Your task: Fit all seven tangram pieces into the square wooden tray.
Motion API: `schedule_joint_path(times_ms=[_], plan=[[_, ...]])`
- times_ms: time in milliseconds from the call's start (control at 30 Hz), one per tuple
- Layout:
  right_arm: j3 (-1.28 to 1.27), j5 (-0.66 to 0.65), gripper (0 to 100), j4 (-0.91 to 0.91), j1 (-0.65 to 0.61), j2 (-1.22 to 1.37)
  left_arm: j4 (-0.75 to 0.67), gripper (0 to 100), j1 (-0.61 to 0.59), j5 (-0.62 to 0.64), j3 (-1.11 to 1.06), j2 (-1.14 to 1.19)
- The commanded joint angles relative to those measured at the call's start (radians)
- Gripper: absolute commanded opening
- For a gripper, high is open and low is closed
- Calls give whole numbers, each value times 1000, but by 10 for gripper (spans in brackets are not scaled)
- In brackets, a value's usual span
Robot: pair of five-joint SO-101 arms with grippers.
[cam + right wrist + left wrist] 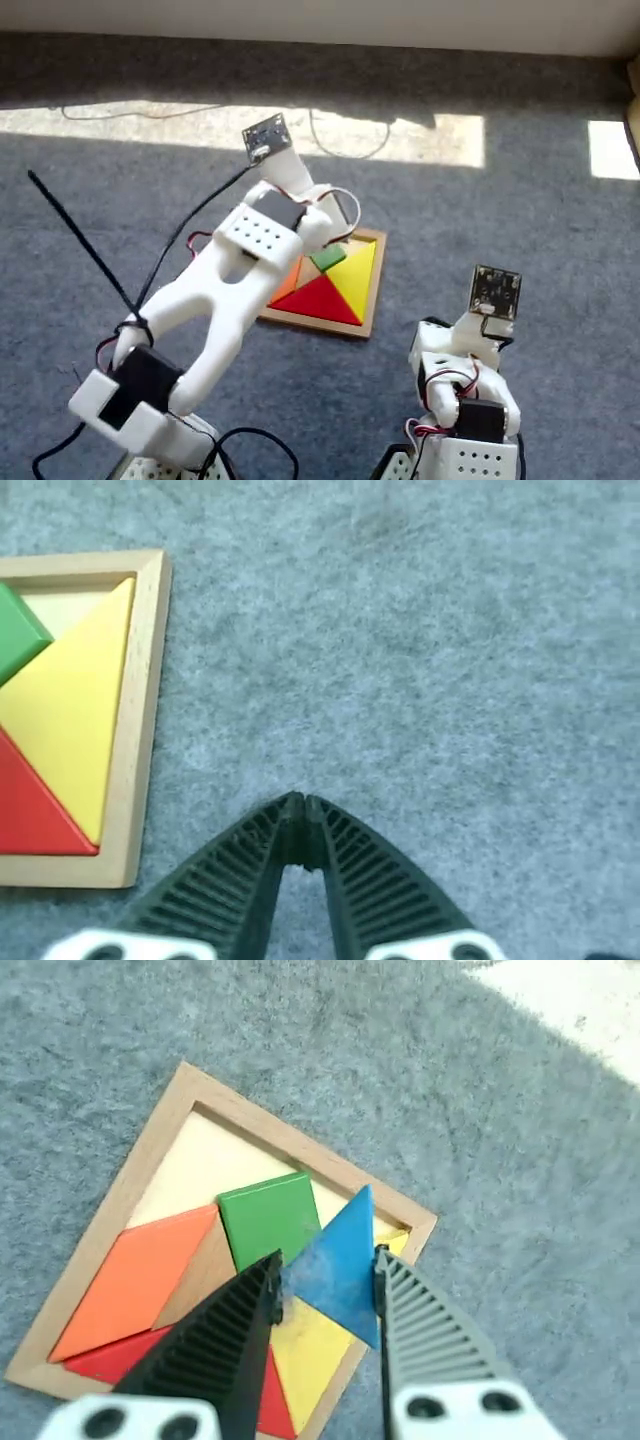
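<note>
The square wooden tray lies on the grey carpet mid-table. Inside it sit a yellow triangle, a red triangle, an orange parallelogram and a green square. My left gripper hangs over the tray, shut on a blue triangle held just above the green and yellow pieces. My right gripper is shut and empty over bare carpet, to the right of the tray. The left arm hides the tray's left part in the high view.
Grey carpet surrounds the tray. A pale bare area shows inside the tray beside the green square. Cables lie at the far side, near a sunlit strip. The right arm stays low at the near right.
</note>
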State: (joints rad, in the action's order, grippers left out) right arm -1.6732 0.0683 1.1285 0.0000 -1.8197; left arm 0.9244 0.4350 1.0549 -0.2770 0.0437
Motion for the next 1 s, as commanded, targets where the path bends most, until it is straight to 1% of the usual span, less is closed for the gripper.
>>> schedule_joint_path(times_ms=[0,200,367,433,767,967], plan=[[-104,-14,15,-21,10,-16,5,7,18,69,130,81],[-104,-14,15,-21,10,-16,8,21,39,80,223,209],[-104,-14,15,-21,10,-16,8,183,79,92,254,254],[-104,-14,15,-21,10,-16,8,226,82,112,252,254],[-104,-14,15,-21,10,-16,9,235,77,110,246,208],[-104,-14,15,-21,10,-16,3,235,44,107,306,220]])
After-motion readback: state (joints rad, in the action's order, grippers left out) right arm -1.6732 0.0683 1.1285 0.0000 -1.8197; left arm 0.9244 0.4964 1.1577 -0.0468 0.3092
